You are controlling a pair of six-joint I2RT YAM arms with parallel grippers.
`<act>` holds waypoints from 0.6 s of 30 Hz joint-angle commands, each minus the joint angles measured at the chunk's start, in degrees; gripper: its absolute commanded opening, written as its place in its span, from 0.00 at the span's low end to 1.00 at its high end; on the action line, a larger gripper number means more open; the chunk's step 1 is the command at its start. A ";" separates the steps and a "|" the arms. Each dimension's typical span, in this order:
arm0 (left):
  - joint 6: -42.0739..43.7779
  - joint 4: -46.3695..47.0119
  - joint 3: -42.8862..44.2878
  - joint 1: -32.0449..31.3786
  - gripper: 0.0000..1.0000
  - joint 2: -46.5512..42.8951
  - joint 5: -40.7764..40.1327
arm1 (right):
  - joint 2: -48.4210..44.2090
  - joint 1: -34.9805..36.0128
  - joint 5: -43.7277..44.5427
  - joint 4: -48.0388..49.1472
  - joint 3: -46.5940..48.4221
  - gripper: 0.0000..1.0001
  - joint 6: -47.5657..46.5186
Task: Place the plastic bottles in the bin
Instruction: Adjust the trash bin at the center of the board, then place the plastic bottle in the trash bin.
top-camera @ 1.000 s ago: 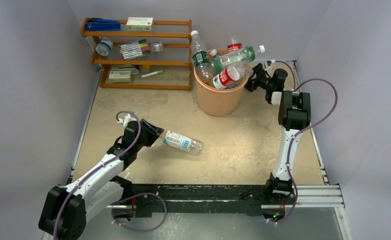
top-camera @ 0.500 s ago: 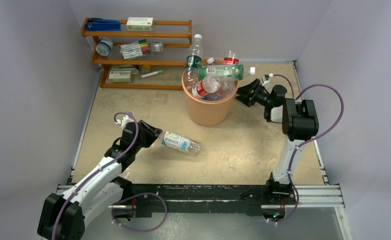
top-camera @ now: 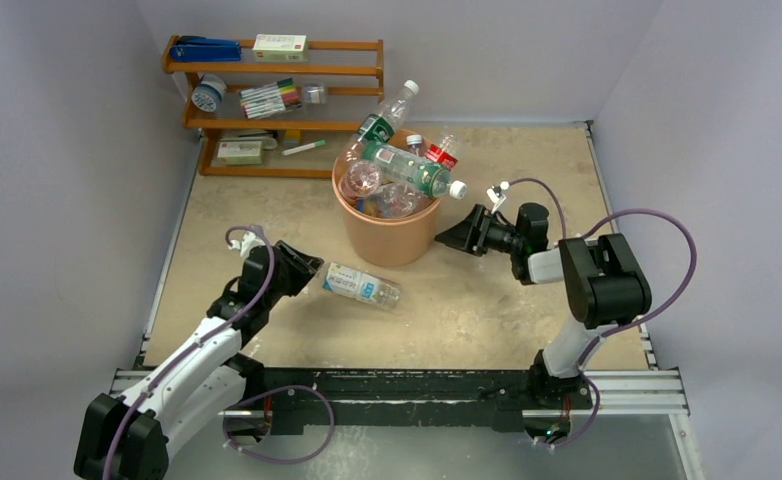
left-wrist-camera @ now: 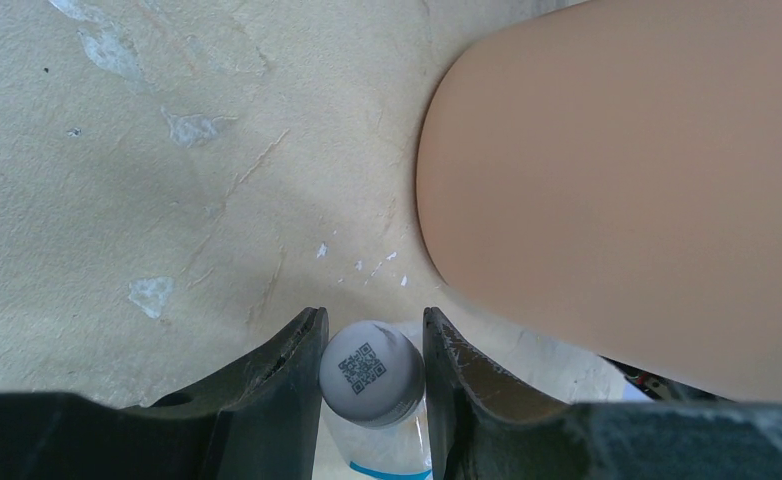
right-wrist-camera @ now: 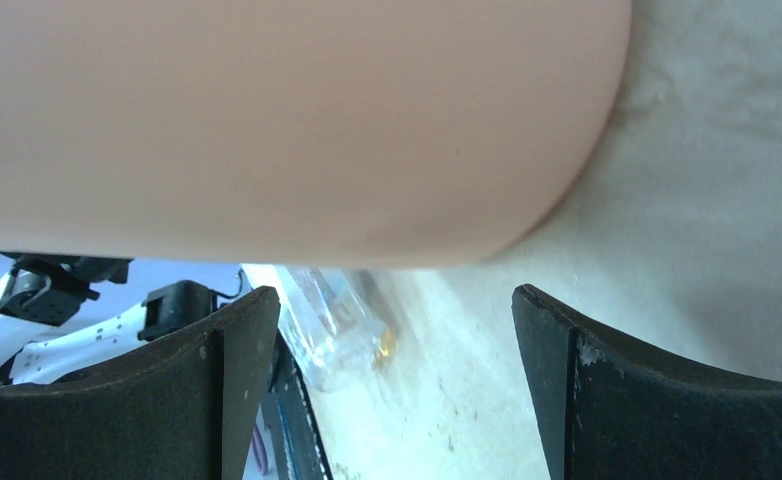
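One bottle (top-camera: 364, 286) is outside the one bin (top-camera: 387, 242).

The beige table (top-camera: 527, 300) is mottled with pale scuffs and chips (plainest in the left wrist view). The orange-peach bin (top-camera: 387, 238) stands upright near its middle, and a clear bottle (top-camera: 364, 285) with a blue-and-white label is held at a tilt just nearer. A wooden rack (top-camera: 277, 172) sits in the far left corner.

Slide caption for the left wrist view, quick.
Left gripper pinching the cap of a bottle with its cap end raised off the table, the bin close ahead.
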 commanded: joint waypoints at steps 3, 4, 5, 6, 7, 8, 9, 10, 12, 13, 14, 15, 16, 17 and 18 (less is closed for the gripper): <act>-1.62 0.40 -2.65 -0.13 0.30 -3.92 -0.17 | -4.32 -0.81 1.11 -8.12 -2.76 0.88 -8.15; -2.49 0.74 -3.25 -0.13 0.30 -4.48 0.10 | -4.87 -1.03 1.57 -9.46 -2.90 0.88 -8.44; -3.38 1.28 -3.96 -0.13 0.30 -5.04 0.49 | -5.52 -1.07 1.73 -10.61 -3.00 0.88 -8.72; -4.52 2.25 -4.83 -0.18 0.30 -5.58 1.25 | -6.26 -1.07 1.63 -11.39 -3.23 0.88 -9.02; -5.85 3.69 -5.82 -0.15 0.31 -6.04 1.73 | -7.17 -1.10 1.52 -11.56 -3.67 0.88 -9.11; -7.01 5.17 -6.70 -0.22 0.31 -6.39 2.36 | -7.98 -1.08 1.28 -11.04 -4.41 0.88 -8.90; -8.11 6.56 -7.51 -0.35 0.31 -6.44 2.75 | -8.86 -1.02 0.67 -10.16 -5.28 0.88 -8.38; -8.96 7.64 -8.07 -0.55 0.31 -6.40 2.92 | -9.61 -1.01 -0.33 -9.38 -6.37 0.88 -7.79; -10.82 10.06 -9.40 -1.07 0.31 -6.08 3.17 | -10.54 -1.01 -2.86 -8.19 -8.14 0.88 -7.25; -11.75 11.44 -10.05 -1.40 0.31 -5.90 3.20 | -11.07 -1.01 -3.78 -8.04 -8.91 0.88 -7.10; -12.90 12.72 -10.66 -1.81 0.31 -5.72 3.17 | -11.72 -1.01 -4.36 -8.08 -9.72 0.88 -7.13; -14.14 14.66 -11.51 -2.29 0.31 -5.43 3.07 | -12.38 -0.95 -4.54 -8.41 -10.44 0.88 -7.45; -15.46 16.78 -12.38 -2.52 0.31 -5.13 3.05 | -13.13 -0.88 -4.65 -9.13 -11.08 0.89 -7.91; -17.48 19.07 -13.41 -2.99 0.31 -4.75 3.03 | -14.09 -0.84 -4.54 -9.76 -11.69 0.89 -8.28; -18.96 21.57 -14.35 -3.31 0.31 -4.35 2.98 | -14.67 -0.84 -4.43 -10.07 -12.30 0.90 -8.51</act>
